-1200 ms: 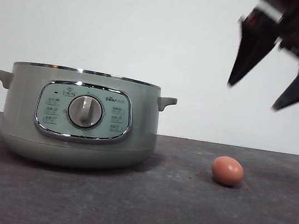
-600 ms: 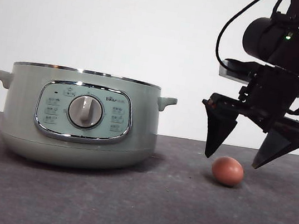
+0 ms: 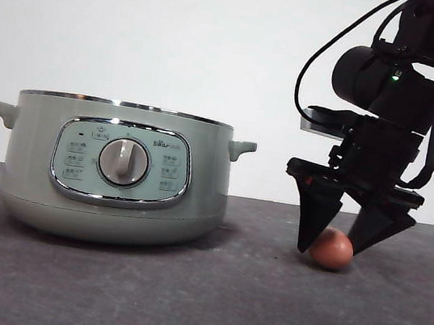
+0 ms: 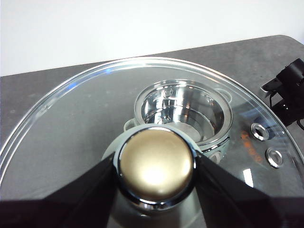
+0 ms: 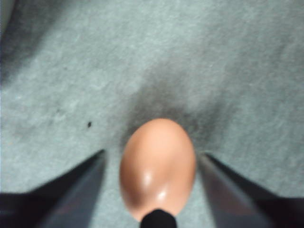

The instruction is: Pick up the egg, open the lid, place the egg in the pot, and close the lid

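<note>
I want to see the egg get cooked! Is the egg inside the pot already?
No, the egg lies on the table beside the pot, between the open jaws of the right hand.

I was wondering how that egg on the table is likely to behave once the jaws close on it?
The egg looks smooth and glossy, so it may slip between the right gripper's open jaws. Being oval and lying on its side on the flat table, it could roll if only one jaw nudges it. Its shell is probably fragile, so a gentle squeeze seems wise.
</note>
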You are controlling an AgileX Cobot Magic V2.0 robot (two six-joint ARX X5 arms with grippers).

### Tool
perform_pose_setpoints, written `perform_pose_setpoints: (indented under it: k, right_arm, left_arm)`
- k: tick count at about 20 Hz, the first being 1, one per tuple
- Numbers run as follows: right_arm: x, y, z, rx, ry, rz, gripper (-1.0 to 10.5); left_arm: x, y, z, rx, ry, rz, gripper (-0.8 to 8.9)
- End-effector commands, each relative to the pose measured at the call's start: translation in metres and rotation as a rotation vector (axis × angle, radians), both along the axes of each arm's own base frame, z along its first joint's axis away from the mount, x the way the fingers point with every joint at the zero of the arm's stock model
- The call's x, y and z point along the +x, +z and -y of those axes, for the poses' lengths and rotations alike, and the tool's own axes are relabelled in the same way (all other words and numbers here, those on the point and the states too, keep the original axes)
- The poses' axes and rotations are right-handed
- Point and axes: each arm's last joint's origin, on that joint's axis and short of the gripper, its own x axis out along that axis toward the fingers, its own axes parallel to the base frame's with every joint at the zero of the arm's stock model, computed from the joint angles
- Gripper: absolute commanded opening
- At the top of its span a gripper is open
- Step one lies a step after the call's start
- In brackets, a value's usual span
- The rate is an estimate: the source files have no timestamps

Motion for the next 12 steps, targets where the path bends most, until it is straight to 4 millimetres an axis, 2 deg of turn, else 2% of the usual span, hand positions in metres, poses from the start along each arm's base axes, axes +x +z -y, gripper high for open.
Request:
perform_pose_setpoints:
  k: [1,3,7,10,12]
  right_arm:
    - [-0.001,-0.004,-0.005,0.006,-0.013,-0.017,0.9]
    - [-0.002,-0.004,-0.005,0.011,-0.011,-0.025,-0.2]
    - [-0.006,0.004,-0.006,0.016,-0.014,-0.021,-0.1]
    - [-0.014,0.033,-0.002,0.042,-0.011,0.037,-0.1]
    - [-0.024,0.06,0.0,0.078,-0.005,0.112,-0.1]
  left_arm:
    - [-0.004,0.003,-0.001,-0.017,0.004,0.032,-0.08]
    - [-0.004,0.003,-0.001,-0.017,0.003,0.032,-0.08]
    - [-0.004,0.003,-0.001,-0.016,0.003,0.032,-0.08]
    - [-0.004,0.003,-0.001,-0.011,0.0,0.033,-0.08]
    - [-0.004,0.003,-0.001,-0.008,-0.001,0.034,-0.08]
